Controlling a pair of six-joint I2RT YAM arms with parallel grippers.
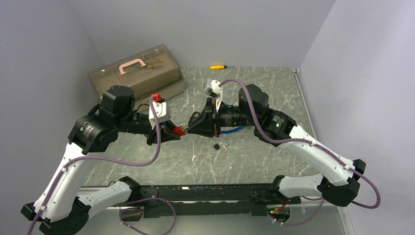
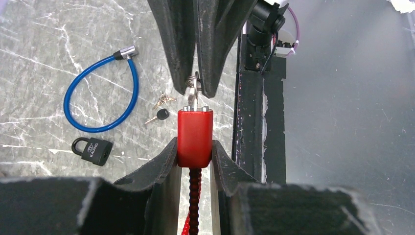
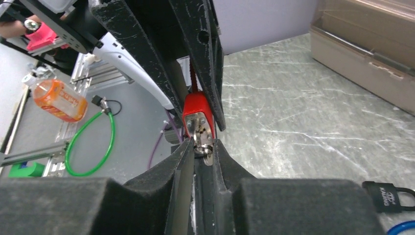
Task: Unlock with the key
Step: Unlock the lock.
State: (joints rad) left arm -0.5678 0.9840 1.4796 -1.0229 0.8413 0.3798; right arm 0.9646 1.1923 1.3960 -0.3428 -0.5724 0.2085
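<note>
Looking from above, we see the left fingers (image 1: 166, 135) and the right fingers (image 1: 195, 126) meeting tip to tip above the middle of the bench (image 1: 274, 83). The red lock (image 1: 178, 131) is a small spot between them, and the key cannot be made out there. Our left wrist view fills that in. The left fingers are closed tight on the sides of the red lock's body, while the right fingers stand slightly open around the key (image 2: 194, 98), its blade entering the lock's end face. Lock and key share one long axis, running from arm to arm roughly across the bench. The key points toward the left arm, and a red cable (image 2: 194, 196) trails out of the lock's opposite end. Below them that view shows a blue cable lock (image 2: 98, 93), loose keys (image 2: 160, 115) and a black padlock (image 2: 92, 150) lying on the bench. At the back left sits a translucent brown box (image 1: 137, 73) with a pink handle, lid shut, its contents too blurred for us to name
</note>
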